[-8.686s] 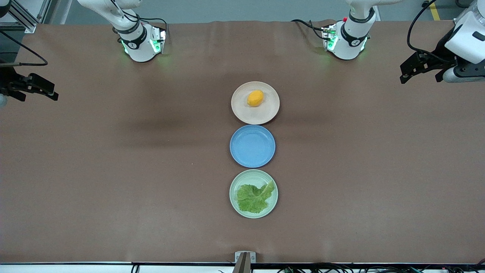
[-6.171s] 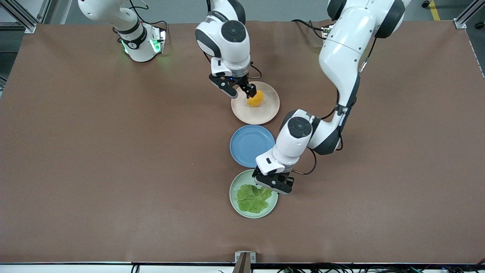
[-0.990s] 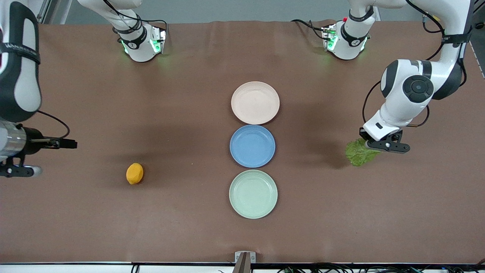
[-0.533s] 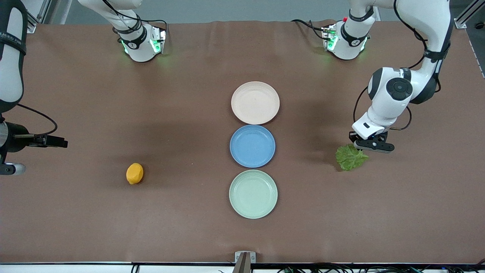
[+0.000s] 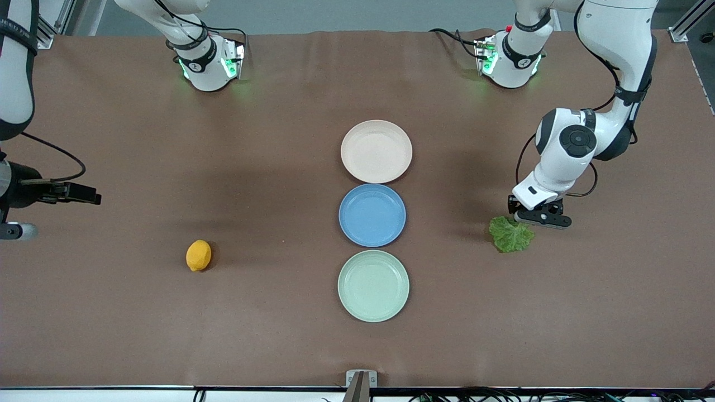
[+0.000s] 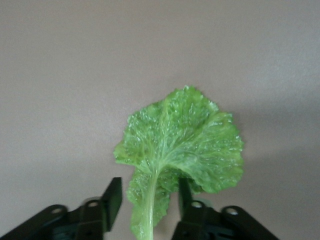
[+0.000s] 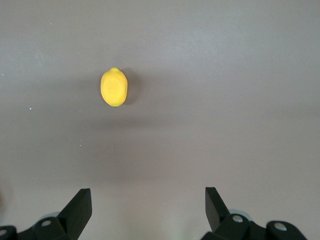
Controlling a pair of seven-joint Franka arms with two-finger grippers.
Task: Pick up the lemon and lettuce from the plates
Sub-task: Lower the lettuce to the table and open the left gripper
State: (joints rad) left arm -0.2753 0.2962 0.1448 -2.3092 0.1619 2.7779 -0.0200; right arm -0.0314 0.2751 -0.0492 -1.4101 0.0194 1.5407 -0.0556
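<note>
Green lettuce (image 6: 182, 145) is laid on the bench, its stem between the parted left tool (image 6: 148, 202) (nothing gripped); right tool (image 7: 148, 210) is held open, empty.

The bench (image 5: 167, 139) wears a matt brown covering, smooth but faintly creased near the edge by the arm bases. The beige-pink plate (image 5: 376, 151), blue plate (image 5: 372, 215) and mint plate (image 5: 373, 286) look like smooth matt plastic with a soft sheen. The lemon (image 5: 198, 255) has a finely dimpled, dull skin. The lettuce (image 6: 182, 145) is crinkled and slightly glossy, its pale rib smooth. The left claw (image 6: 148, 202) and right claw (image 7: 148, 207) fingers are matt black; arm shells are glossy white.
</note>
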